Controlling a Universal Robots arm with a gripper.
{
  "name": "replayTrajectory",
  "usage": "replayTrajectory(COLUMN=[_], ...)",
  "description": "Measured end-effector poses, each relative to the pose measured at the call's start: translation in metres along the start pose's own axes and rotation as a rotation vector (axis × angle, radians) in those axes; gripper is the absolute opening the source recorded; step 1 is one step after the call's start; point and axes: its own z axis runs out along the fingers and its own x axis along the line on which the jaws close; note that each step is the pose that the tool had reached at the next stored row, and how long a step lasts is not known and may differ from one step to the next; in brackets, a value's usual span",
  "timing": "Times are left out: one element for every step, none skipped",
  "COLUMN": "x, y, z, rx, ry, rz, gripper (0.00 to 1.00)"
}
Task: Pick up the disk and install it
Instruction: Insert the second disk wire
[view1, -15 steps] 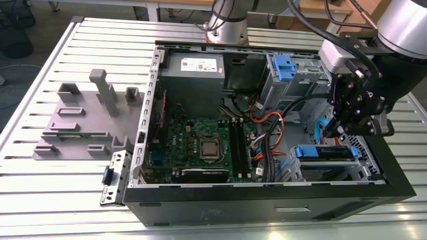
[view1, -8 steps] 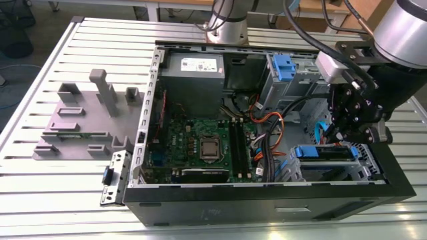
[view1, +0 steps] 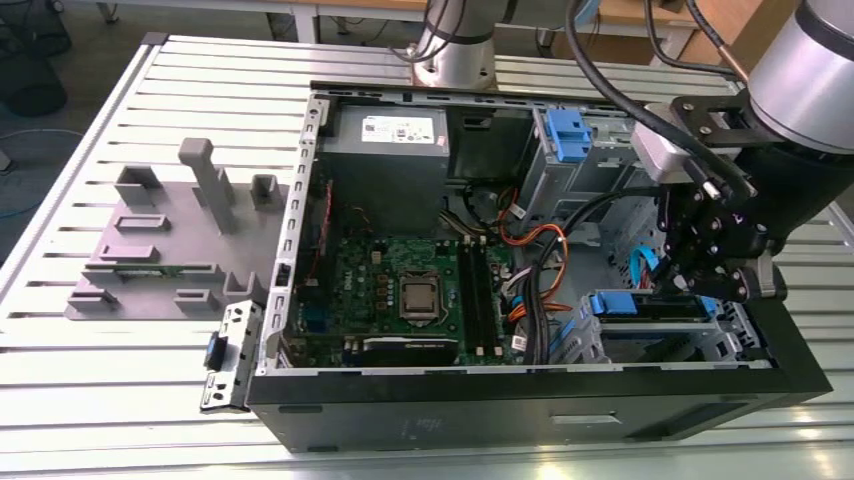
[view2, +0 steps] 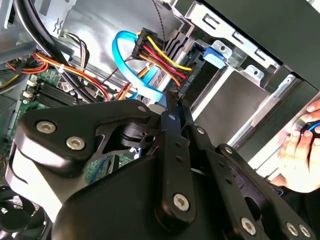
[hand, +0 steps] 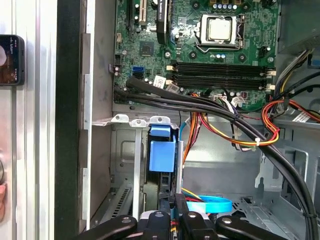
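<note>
Down inside the open computer case (view1: 534, 395), near the corner at the exterior view's lower right, the tool (view1: 705, 285) hangs from the arm (view1: 807, 70) over the drive cage; the disk (view1: 654, 306) sits just beneath it, its blue frame showing at the cage's edge and its grey body running toward the case wall; from the first wrist view the disk (hand: 163, 155) appears edge-on, standing in a slot of the metal cage (hand: 131, 150) with its blue tab uppermost; the tool's black fingers (hand: 156, 222) lie close together just beside the drive's near end, yet I cannot tell whether they clench it or have let go; a light-blue flat cable (hand: 210, 205) curls next to them, and a bundle of red, yellow and black wires (view2: 160, 52) ends in a black plug close above the tool's linkage in the second wrist view; the green motherboard (view1: 400, 290) fills the middle of the case; the grey power-supply box (view1: 387, 135) sits at the far side; a grey plastic fixture (view1: 174, 240) rests on the slatted worktop (view1: 80, 340) to the exterior view's left; a person's hand (view2: 302, 150) shows beside the case wall in the second wrist view.
</note>
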Motion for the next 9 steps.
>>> replayTrajectory(x=[0.0002, 0.0002, 0.0003, 0.0005, 0.0008, 0.001, 0.0012, 0.0016, 0.0018], y=[0.0003, 0.0005, 0.0005, 0.0006, 0.0007, 0.0008, 0.0008, 0.0008, 0.0008], z=[0.0, 0.0, 0.0, 0.0001, 0.0003, 0.0005, 0.0007, 0.0011, 0.0014], rx=[0.0019, 0.0028, 0.0029, 0.0032, 0.0036, 0.0039, 0.0044, 0.0052, 0.0056], ry=[-0.0001, -0.0004, -0.0009, -0.0015, -0.0025, -0.0048, -0.0078, -0.0114, -0.0146], rz=[0.0, 0.0, -0.001, -0.001, 0.0, 0.0, 0.0, 0.0, 0.0], gripper=[0.16, 0.16, 0.16, 0.16, 0.16, 0.16, 0.16, 0.16, 0.16])
